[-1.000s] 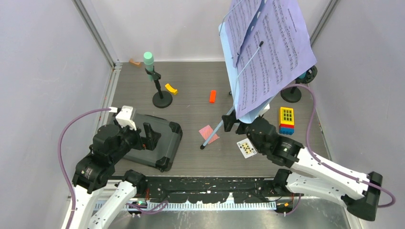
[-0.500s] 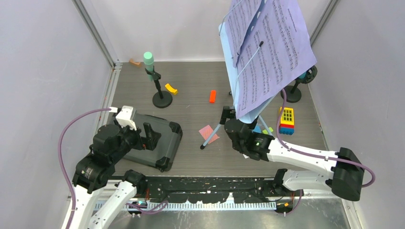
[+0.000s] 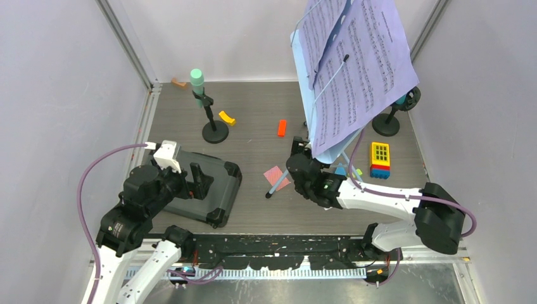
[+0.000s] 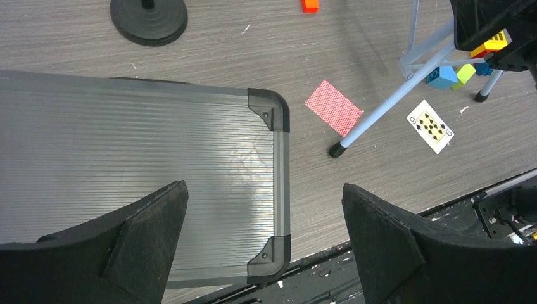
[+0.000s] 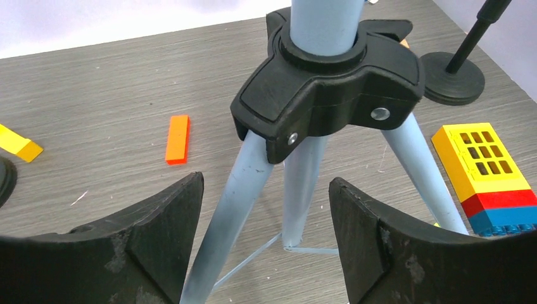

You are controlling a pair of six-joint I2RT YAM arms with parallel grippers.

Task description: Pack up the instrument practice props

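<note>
The pale blue music rack (image 3: pixel 303 76) stands at the back right on tripod legs (image 3: pixel 282 180), with lilac sheet-music pages (image 3: pixel 361 69) on it. My right gripper (image 3: pixel 296 166) is open at the tripod's base. In the right wrist view the gripper (image 5: pixel 266 247) has a leg (image 5: pixel 231 215) and the centre pole between its fingers, below the black hub (image 5: pixel 329 82). The green microphone (image 3: pixel 197 79) stands on a black pole with a round base (image 3: pixel 214 133). The blue microphone (image 3: pixel 403 99) is mostly hidden behind the pages; its base (image 3: pixel 385 125) shows. My left gripper (image 3: pixel 190 177) is open and empty over the grey case.
The closed grey ribbed case (image 4: pixel 126 139) lies at the front left. An orange block (image 3: pixel 282 128), a yellow block (image 3: pixel 227 118) and a yellow-red-blue block (image 3: pixel 380 159) lie about. A red-backed card (image 3: pixel 276 176) and a face-up card (image 4: pixel 434 125) lie by the tripod.
My right arm has swung left from beside the face-up card to the tripod's base, and its open jaws now straddle the legs. The left arm has not moved.
</note>
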